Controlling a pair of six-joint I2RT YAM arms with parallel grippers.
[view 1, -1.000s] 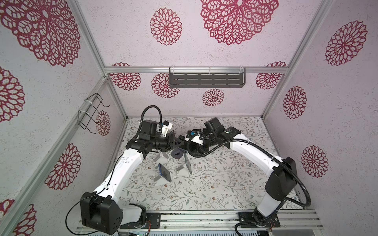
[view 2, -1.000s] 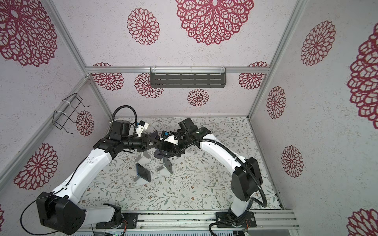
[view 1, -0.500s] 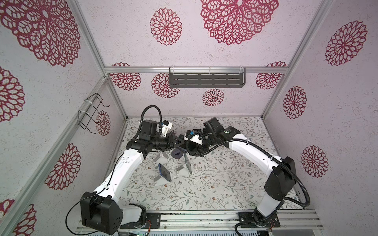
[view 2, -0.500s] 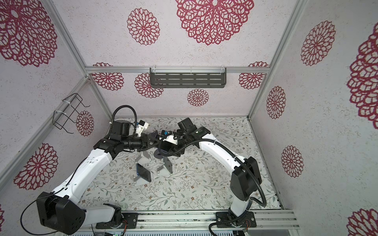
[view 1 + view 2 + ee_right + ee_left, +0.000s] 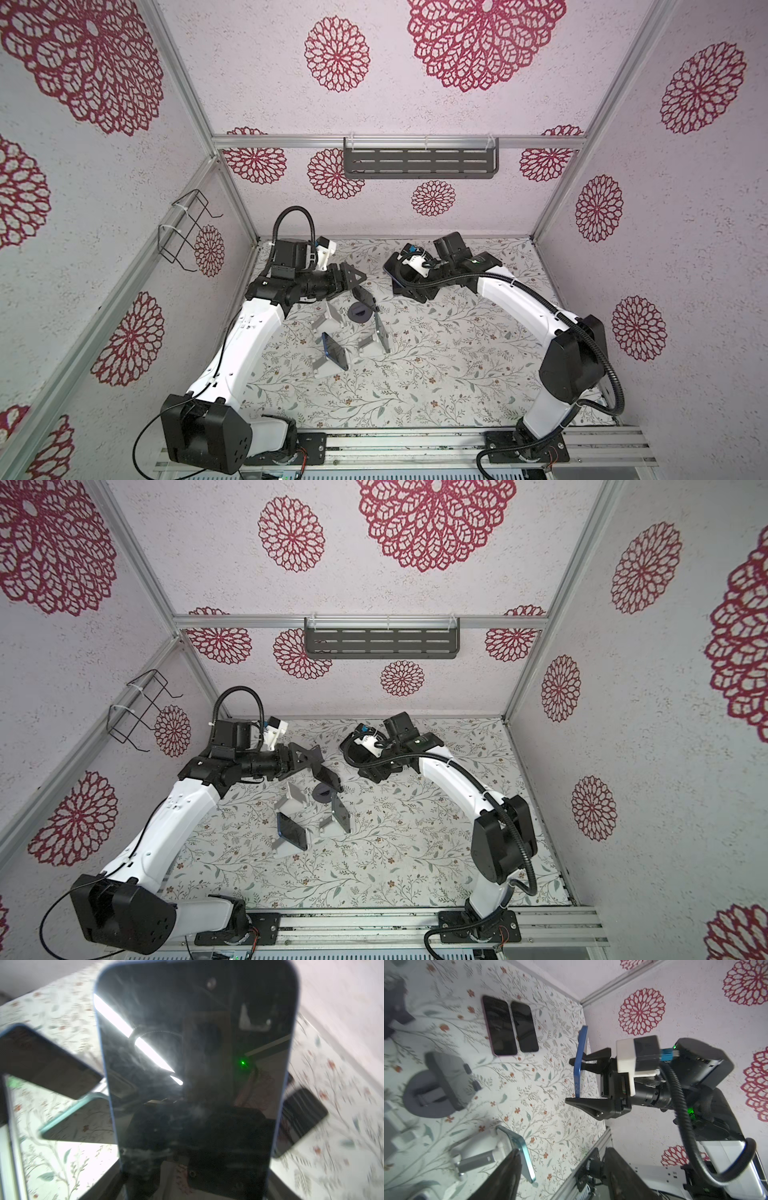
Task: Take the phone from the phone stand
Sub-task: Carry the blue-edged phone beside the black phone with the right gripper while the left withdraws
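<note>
Floral-print tabletop (image 5: 436, 374) and medallion-papered walls enclose the scene. In both top views the right gripper (image 5: 409, 276) hangs over the far half of the cloth with the blue phone (image 5: 394, 270) clamped across its jaws, clear of every stand. I take that to mean the lift-out is done and only the set-down is left. Facing it, the left gripper (image 5: 359, 286) has its jaws parted with nothing in them. Just below those jaws sits the dark round stand (image 5: 359, 313), empty and probably the one this phone belongs to. Past it, toward the arm bases, the white stands (image 5: 328, 363) prop other phones. In the left wrist view the right gripper (image 5: 569, 1081) pinches the blue phone (image 5: 580, 1059) by its edges, so the slab stands crosswise in front of its palm. That hold leaves the glass untouched and one end free to meet the table. Beyond those jaws a pair of phones (image 5: 500, 1026) lies flat side by side, a likely drop spot. The left gripper's own fingers (image 5: 500, 1178) are spread wide with a bare gap between them, and a teal-edged phone (image 5: 519, 1151) leans just outside one of them. In the right wrist view the blue phone's dark screen (image 5: 195, 1064) rises straight out from between the jaws and fills the picture. Everything around it is blurred.
</note>
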